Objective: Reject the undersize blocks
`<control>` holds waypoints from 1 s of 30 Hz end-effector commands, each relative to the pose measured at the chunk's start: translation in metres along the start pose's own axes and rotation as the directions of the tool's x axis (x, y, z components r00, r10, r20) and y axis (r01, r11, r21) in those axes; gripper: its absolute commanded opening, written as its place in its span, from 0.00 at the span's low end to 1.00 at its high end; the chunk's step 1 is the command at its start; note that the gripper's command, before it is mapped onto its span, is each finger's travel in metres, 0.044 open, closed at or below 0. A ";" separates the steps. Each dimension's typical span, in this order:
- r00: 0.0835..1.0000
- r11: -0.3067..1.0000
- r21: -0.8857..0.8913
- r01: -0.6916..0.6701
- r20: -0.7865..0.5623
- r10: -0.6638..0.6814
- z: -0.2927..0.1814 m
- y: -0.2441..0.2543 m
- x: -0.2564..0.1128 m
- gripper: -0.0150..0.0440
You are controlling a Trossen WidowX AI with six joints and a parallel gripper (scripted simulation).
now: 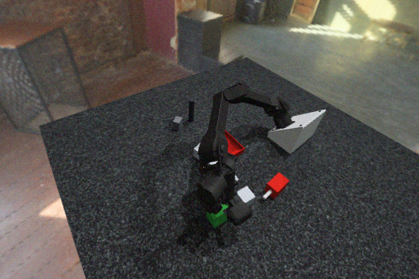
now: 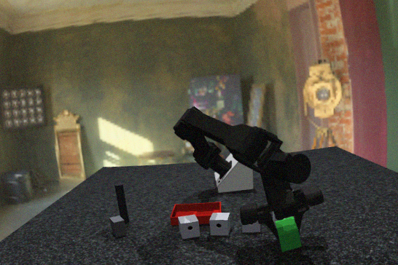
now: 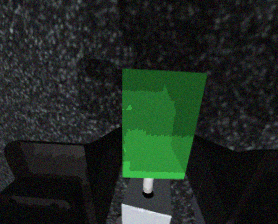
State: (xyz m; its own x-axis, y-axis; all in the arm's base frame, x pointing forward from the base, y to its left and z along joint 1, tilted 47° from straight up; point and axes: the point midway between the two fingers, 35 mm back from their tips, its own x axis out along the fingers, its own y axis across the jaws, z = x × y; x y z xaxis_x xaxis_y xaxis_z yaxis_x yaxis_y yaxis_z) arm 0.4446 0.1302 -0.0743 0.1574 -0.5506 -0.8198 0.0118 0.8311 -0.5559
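Wrist view: gripper point(image 1: 219, 214) point(image 2: 289, 226) point(image 3: 150, 129) clamped on the green gauge point(image 1: 217, 216) point(image 2: 289, 234) point(image 3: 157, 125), one finger each side of its handle. White pin sticks out of the handle toward the hole in a block point(image 1: 245, 194) point(image 2: 251, 227) point(image 3: 146, 212); pin tip is at the hole, can't tell if it's inside. Exterior: two more blocks, left one point(image 2: 189, 226) and middle one point(image 2: 219, 224), stand in front of the red tray point(image 1: 239, 150) point(image 2: 197, 207), holes facing the camera. Tray's visible interior shows no block; part of it is hidden. Top: red gauge point(image 1: 277, 185), white pin out, lies on the table point(image 1: 326, 211) point(image 2: 153, 183) near the block being probed. Dark post point(image 1: 191, 111) point(image 2: 122, 204) stands upright, small grey cube point(image 1: 176, 123) point(image 2: 117, 226) just beside it. Arm point(image 1: 216, 123) point(image 2: 226, 135) runs from the grey wedge point(image 1: 303, 135) point(image 2: 238, 179) over the tray.
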 end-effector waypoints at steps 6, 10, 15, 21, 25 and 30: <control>1.000 1.000 0.001 -0.005 0.013 0.005 0.003 0.001 -0.007 0.25; 1.000 1.000 0.001 -0.005 0.013 0.005 0.005 0.000 -0.008 0.25; 1.000 1.000 0.001 -0.005 0.013 0.005 0.005 0.000 -0.008 0.25; 1.000 1.000 0.001 -0.005 0.013 0.005 0.004 0.002 -0.007 0.25; 1.000 1.000 0.001 -0.005 0.013 0.005 0.004 0.002 -0.007 0.25; 1.000 1.000 0.001 -0.005 0.013 0.005 0.003 0.003 -0.005 0.25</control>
State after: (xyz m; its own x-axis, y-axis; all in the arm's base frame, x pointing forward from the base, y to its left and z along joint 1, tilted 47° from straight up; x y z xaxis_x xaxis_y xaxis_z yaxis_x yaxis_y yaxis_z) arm 0.4473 0.1309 -0.0712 0.1607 -0.5487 -0.8204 0.0157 0.8326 -0.5537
